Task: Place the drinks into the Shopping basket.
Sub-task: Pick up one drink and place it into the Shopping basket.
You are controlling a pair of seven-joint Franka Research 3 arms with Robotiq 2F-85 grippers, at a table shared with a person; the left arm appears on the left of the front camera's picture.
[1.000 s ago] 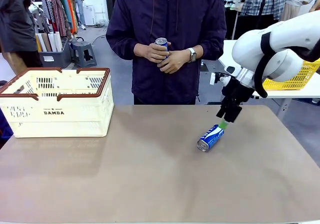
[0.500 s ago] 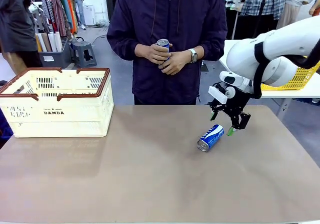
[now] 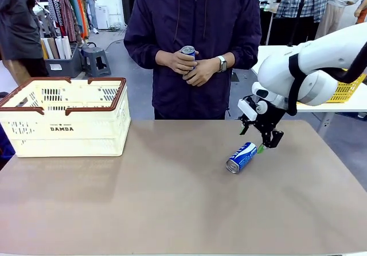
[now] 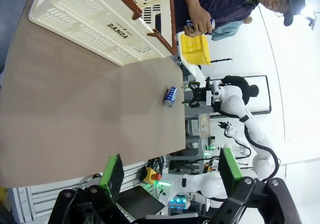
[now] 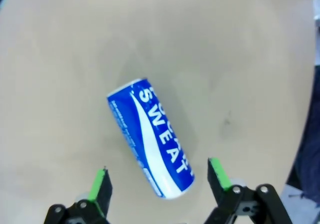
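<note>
You have two cans in sight. One smooth blue-and-white aluminium can (image 3: 241,157) lies on its side on the matte tan surface (image 3: 143,204), right of the middle, with its silver end toward the robot's side. Your right tool (image 3: 251,140) hangs just above the can's far end with its jaws spread wide, gripping nothing. In the right wrist view the can lies between the two green pads (image 5: 100,184) and touches neither.

The second can (image 3: 187,51), silver-topped, stands upright in the person's hands (image 3: 192,67) at the far side.

The basket (image 3: 63,127) is a single cream slotted plastic crate with a brown rim and "DAMDA" printed on its wall. It sits at the surface's far left, well apart from both cans, and you cannot tell what lies in it.

Your left tool (image 4: 171,164) is also spread wide and holds nothing.
</note>
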